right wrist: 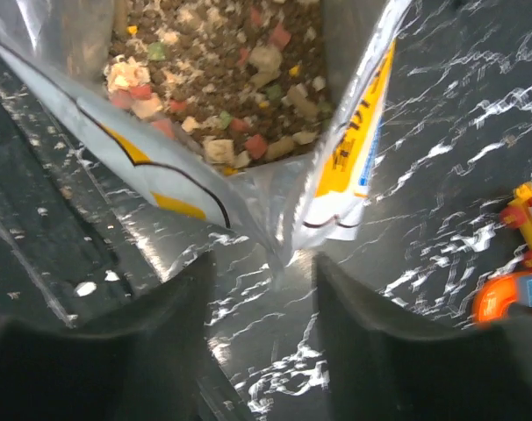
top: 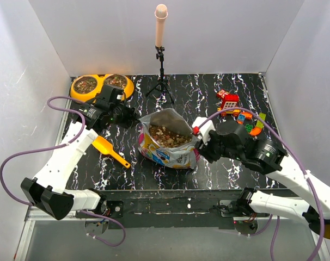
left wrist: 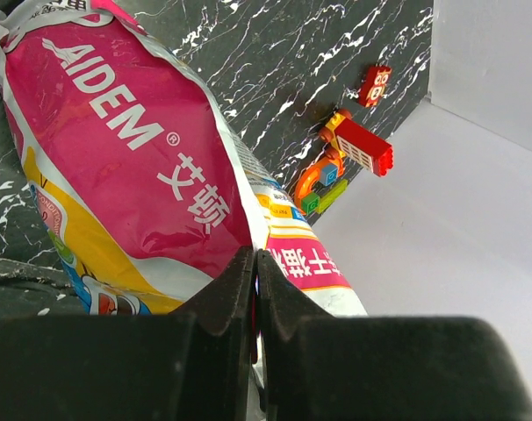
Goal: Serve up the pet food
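The pet food [top: 167,136] fills an open, crinkly white bag [top: 170,155] with a magenta band, standing mid-table. My left gripper [top: 133,117] is at the bag's left rim. In the left wrist view the gripper [left wrist: 255,263] is shut, with a thin fold of the bag [left wrist: 134,167] pinched between its black fingers. My right gripper [top: 199,138] sits at the bag's right corner. The right wrist view shows this gripper [right wrist: 262,281] open, the bag's corner seam [right wrist: 283,206] just ahead of the gap and not clamped. Mixed brown, red and tan kibble [right wrist: 222,70] shows inside.
A yellow-orange scoop [top: 110,149] lies left of the bag. An orange double bowl [top: 102,84] with steel cups holding kibble stands at the back left. A microphone tripod [top: 161,81] is at the back centre, and toy blocks [top: 238,117] are at the right. White walls enclose the table.
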You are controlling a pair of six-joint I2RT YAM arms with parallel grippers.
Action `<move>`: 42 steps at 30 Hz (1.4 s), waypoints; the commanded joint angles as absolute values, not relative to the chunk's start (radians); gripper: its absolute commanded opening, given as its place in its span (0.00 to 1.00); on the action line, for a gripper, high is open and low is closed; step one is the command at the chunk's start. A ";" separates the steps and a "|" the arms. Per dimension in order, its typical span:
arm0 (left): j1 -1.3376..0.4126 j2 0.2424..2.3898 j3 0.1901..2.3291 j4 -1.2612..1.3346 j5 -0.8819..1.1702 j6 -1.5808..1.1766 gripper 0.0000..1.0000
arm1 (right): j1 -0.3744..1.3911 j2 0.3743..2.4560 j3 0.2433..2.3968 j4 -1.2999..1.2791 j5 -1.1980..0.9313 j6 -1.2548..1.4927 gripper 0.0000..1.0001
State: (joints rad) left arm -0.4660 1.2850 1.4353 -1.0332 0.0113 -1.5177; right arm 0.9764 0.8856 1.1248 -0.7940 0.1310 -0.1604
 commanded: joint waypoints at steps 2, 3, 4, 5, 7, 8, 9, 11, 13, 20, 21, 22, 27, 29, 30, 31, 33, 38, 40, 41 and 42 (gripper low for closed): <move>-0.446 1.221 1.453 -1.000 -0.002 -1.545 0.00 | 0.979 0.971 1.206 -0.832 0.032 -0.205 0.75; -0.446 1.223 1.454 -1.011 -0.002 -1.551 0.00 | 0.983 0.979 1.212 -0.812 0.038 -0.213 0.80; -0.446 1.226 1.460 -1.020 -0.002 -1.552 0.00 | 0.985 0.983 1.213 -0.781 0.046 -0.216 0.82; -0.446 1.226 1.465 -1.026 -0.002 -1.554 0.00 | 0.985 0.986 1.210 -0.750 0.054 -0.222 0.82; -0.446 1.230 1.476 -1.046 -0.002 -1.557 0.00 | 0.986 0.997 1.201 -0.686 0.102 -0.239 0.83; -0.446 1.232 1.479 -1.052 -0.002 -1.555 0.00 | 0.986 1.009 1.206 -0.681 0.126 -0.248 0.81; -0.446 1.232 1.488 -1.060 -0.014 -1.549 0.00 | 0.985 1.025 1.212 -0.684 0.147 -0.261 0.77; -0.446 1.242 1.514 -1.094 -0.046 -1.523 0.00 | 0.985 1.040 1.221 -0.693 0.217 -0.271 0.65; -0.443 1.258 1.538 -1.121 -0.075 -1.490 0.00 | 0.985 1.022 1.207 -0.684 0.280 -0.276 0.55; -0.405 1.270 1.539 -1.137 -0.126 -1.413 0.00 | 0.983 0.873 1.095 -0.695 0.425 -0.345 0.01; -0.390 1.272 1.540 -1.135 -0.126 -1.388 0.00 | 0.979 0.859 1.077 -0.710 0.452 -0.351 0.01; -0.373 1.275 1.546 -1.137 -0.120 -1.367 0.00 | 0.974 0.841 1.068 -0.716 0.465 -0.351 0.01; -0.330 1.281 1.563 -1.143 -0.077 -1.332 0.00 | 0.943 0.834 1.117 -0.764 0.329 -0.293 0.01; -0.315 1.278 1.581 -1.167 -0.051 -1.307 0.00 | 0.928 0.854 1.153 -0.787 0.281 -0.279 0.01; -0.311 1.276 1.588 -1.187 -0.031 -1.298 0.00 | 0.924 0.864 1.167 -0.791 0.261 -0.273 0.01; -0.311 1.270 1.588 -1.209 -0.012 -1.293 0.00 | 0.917 0.871 1.181 -0.792 0.246 -0.270 0.01; -0.313 1.246 1.559 -1.230 0.061 -1.293 0.00 | 0.913 0.888 1.204 -0.792 0.224 -0.268 0.01; -0.313 1.138 1.433 -1.259 0.166 -1.374 0.45 | 0.911 0.934 1.244 -0.796 0.216 -0.285 0.01; -0.311 1.097 1.422 -1.273 0.164 -1.400 0.65 | 0.911 0.937 1.244 -0.792 0.201 -0.287 0.01; -0.311 1.088 1.433 -1.288 0.161 -1.407 0.71 | 0.911 0.940 1.246 -0.793 0.192 -0.287 0.01; -0.311 1.088 1.445 -1.302 0.158 -1.410 0.76 | 0.911 0.940 1.246 -0.793 0.184 -0.285 0.01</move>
State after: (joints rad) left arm -0.3149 1.1564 1.4288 -1.2518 0.1280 -1.3663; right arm 0.9218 0.9600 1.1671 -0.8188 0.1787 -0.2852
